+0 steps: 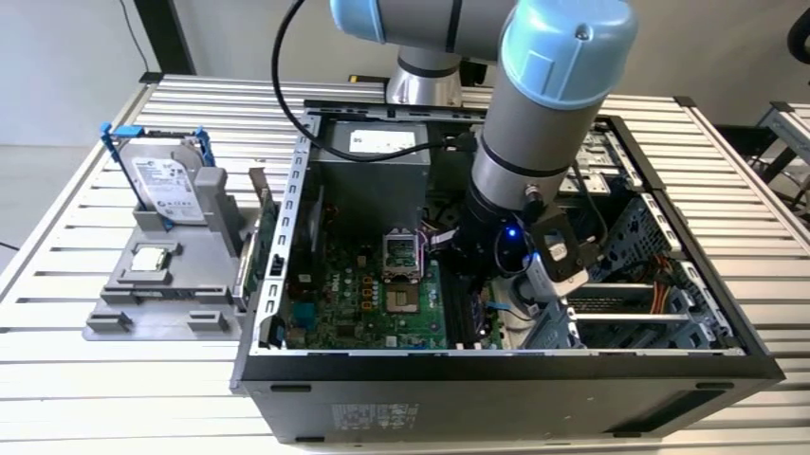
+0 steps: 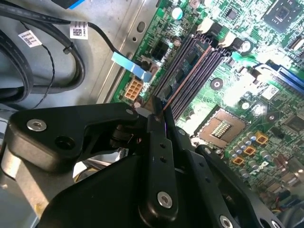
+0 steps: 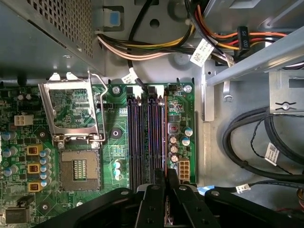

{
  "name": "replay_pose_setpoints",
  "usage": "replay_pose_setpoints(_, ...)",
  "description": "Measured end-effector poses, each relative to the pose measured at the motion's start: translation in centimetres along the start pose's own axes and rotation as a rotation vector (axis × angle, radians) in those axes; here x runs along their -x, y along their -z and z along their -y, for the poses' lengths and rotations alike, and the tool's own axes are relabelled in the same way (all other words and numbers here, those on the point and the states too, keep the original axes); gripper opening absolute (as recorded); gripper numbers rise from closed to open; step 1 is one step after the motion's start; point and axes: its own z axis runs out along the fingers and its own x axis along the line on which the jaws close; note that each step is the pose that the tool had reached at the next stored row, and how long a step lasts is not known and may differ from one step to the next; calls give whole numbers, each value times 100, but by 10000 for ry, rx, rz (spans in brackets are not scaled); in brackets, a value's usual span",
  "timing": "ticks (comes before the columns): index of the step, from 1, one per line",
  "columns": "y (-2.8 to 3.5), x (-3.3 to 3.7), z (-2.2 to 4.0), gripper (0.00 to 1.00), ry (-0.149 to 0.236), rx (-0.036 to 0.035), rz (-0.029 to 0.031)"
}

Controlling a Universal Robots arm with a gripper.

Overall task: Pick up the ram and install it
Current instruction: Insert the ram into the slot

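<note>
One ram (image 2: 186, 76) | held at motherboard slot | beneath end effector (image 2: 159, 118)

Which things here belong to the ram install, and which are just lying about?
Job in hand:
- thin dark circuit-board ram stick, edge-on in the black end effector
- long black memory slots on the green motherboard

Lying about:
- silver hard drive in a blue bracket
- small square silver CPU chip on the grey stand
- coloured cable bundle
</note>
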Motion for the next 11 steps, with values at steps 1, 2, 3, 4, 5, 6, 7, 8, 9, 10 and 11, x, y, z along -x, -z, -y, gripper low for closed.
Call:
replay_pose_setpoints(1, -3, 0, 0, 0, 1, -1, 0)
replay_pose_setpoints(2, -6, 0, 1, 0, 1, -2, 0)
replay_pose_setpoints(3, -8, 0, 1, 0, 1, -2, 0)
replay_pose_setpoints(4, -12, 0, 1, 0, 1, 0, 0)
replay_pose_setpoints(5, -17, 0, 1, 0, 1, 2, 1)
replay_pose_setpoints(6, -23, 0, 1, 0, 1, 2, 1)
replay_pose_setpoints(7, -31, 0, 1, 0, 0, 2, 1)
replay_pose_setpoints(8, -37, 1, 2, 0, 0, 1, 1)
replay_pose_setpoints(9, -39, 1, 2, 0, 1, 1, 0)
replay_pose_setpoints(10, -39, 1, 2, 0, 0, 1, 0)
replay_pose_setpoints(11, -39, 1, 2, 0, 1, 0, 0)
